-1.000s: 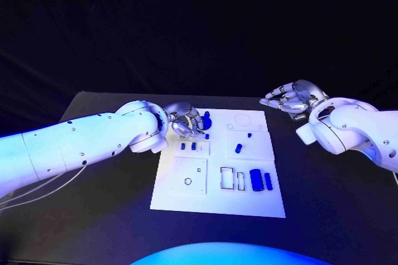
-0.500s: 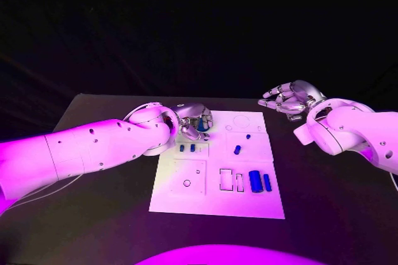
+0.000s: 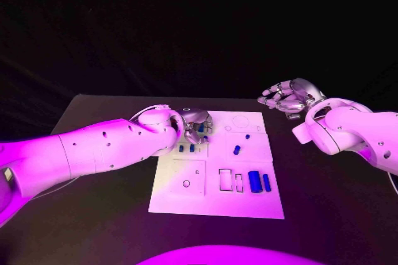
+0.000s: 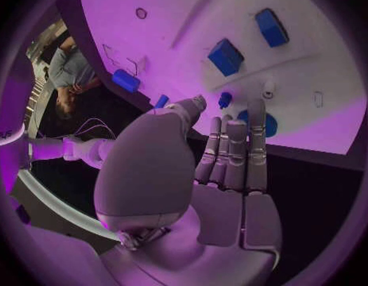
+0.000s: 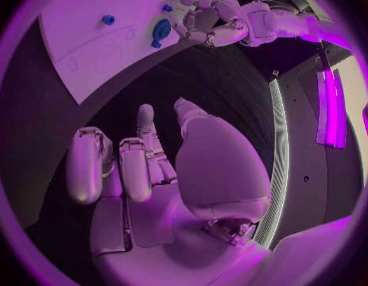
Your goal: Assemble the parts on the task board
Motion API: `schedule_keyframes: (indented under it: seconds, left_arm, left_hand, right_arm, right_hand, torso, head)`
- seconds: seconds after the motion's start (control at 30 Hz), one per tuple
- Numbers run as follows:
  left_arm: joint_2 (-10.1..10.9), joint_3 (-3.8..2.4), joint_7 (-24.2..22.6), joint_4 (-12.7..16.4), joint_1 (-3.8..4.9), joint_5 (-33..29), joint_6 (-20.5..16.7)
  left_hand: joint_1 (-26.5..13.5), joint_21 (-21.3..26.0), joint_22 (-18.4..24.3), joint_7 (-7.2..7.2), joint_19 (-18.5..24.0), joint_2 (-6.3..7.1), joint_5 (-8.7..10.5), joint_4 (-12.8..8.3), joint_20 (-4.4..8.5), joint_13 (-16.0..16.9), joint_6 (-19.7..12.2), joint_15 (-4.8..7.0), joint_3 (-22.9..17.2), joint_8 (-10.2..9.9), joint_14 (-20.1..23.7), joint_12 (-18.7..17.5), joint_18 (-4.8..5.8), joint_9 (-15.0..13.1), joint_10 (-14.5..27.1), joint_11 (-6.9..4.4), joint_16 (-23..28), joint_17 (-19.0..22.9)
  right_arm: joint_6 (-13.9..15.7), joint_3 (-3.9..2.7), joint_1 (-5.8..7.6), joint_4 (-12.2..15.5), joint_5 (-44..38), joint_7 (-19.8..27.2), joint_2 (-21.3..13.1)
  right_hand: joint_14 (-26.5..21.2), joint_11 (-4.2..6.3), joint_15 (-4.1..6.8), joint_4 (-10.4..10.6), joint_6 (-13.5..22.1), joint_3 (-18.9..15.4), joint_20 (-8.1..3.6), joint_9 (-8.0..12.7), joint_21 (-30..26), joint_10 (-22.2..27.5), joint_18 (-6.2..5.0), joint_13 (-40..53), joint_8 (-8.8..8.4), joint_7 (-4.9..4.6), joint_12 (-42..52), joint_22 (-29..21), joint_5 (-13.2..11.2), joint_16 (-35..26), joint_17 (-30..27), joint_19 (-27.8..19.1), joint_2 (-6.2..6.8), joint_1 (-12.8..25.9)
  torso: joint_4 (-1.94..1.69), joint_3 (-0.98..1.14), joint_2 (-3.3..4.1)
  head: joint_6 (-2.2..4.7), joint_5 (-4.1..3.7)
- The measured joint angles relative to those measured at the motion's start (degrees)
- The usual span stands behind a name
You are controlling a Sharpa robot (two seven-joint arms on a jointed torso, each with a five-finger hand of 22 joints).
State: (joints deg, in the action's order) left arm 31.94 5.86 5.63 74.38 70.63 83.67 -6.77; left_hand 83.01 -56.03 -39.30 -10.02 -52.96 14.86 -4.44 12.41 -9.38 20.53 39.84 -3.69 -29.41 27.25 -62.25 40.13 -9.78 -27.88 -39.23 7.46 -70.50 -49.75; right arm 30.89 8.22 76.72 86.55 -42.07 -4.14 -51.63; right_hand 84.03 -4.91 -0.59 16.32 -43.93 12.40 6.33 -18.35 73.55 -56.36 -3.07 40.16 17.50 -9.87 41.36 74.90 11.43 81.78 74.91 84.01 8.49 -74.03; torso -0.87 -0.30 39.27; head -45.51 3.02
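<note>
Our left hand (image 3: pixel 195 122) hovers over a part (image 3: pixel 201 127) on the board (image 3: pixel 217 204), fingers apart, holding nothing; our right hand (image 3: pixel 289 98) hangs curled, clutching nothing. We judge the part light, rigid, slick: pinch its sides.

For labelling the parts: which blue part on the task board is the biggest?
The wide blue block near the board's front right; the slimmer bar lies beside it.

The left arm reaches in low across the table, its left hand (image 3: pixel 195 122) turned down with fingers (image 4: pixel 234 152) straight and close together, holding nothing. The right hand (image 3: pixel 290 98) is raised, fingers (image 5: pixel 135 166) loosely curled and apart, empty.
</note>
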Motion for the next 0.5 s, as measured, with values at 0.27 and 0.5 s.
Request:
schedule_keyframes:
  seconds: [0.27,0.5]
  left_arm:
    - [-1.0,0.11,0.63,-1.13,-0.01,1.17,1.24]
    - [-1.65,0.14,0.96,-2.33,-0.01,1.76,1.46]
  left_hand:
    - [1.59,-1.51,-1.08,0.01,-0.07,-0.62,0.0,-0.88,-0.07,-2.68,2.33,0.02,-1.27,-1.4,-1.31,-1.52,0.0,2.7,-2.16,0.2,-2.51,-0.24]
    - [2.42,-3.14,-2.5,0.07,-0.29,-1.06,0.0,-2.37,0.15,-4.8,3.62,0.11,-4.01,-2.47,-1.74,-2.75,0.0,4.53,-3.7,0.01,-3.62,0.46]
  right_arm:
    - [0.37,0.0,0.0,0.21,0.0,0.29,0.0]
    - [0.52,0.0,0.0,0.27,0.0,0.39,0.01]
  right_hand:
    - [0.0,-0.21,0.0,-0.06,0.0,0.54,0.0,0.15,1.57,-0.24,0.0,-3.0,0.45,0.04,-2.52,0.05,0.22,0.33,0.0,0.0,0.35,0.35]
    - [0.0,-0.01,-0.01,-0.04,0.05,0.84,0.0,0.2,1.98,-0.46,0.0,-3.43,0.45,0.11,-2.76,0.04,0.22,0.32,0.0,0.0,0.35,0.35]
  torso:
    - [-0.03,0.0,0.01]
    - [-0.04,0.0,-0.02]
  head:
    - [-0.06,-0.18]
    - [-0.15,-0.27]
